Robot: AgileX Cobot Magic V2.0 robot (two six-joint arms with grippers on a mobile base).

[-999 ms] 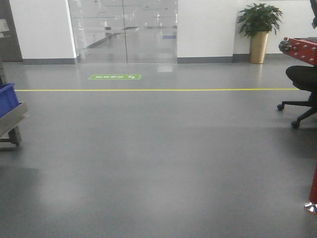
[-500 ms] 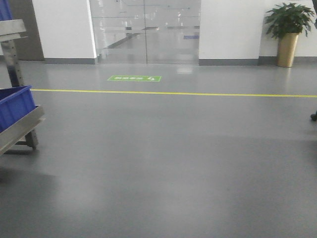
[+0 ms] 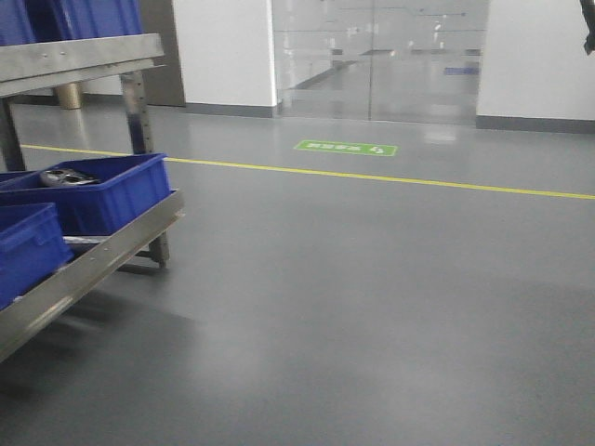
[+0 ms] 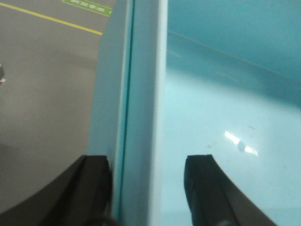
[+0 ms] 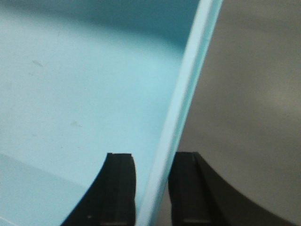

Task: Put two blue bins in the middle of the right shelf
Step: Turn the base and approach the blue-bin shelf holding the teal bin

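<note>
Pinched between the fingers of the left end effector (image 4: 149, 188) at its left wall and of the right end effector (image 5: 153, 188) at its right wall: pale-blue bin (image 4: 225, 94), held above grey floor (image 3: 372, 297). Ahead at left: metal shelf (image 3: 84, 58) loaded with darker blue bins (image 3: 116, 195) on upper and lower tiers.
</note>
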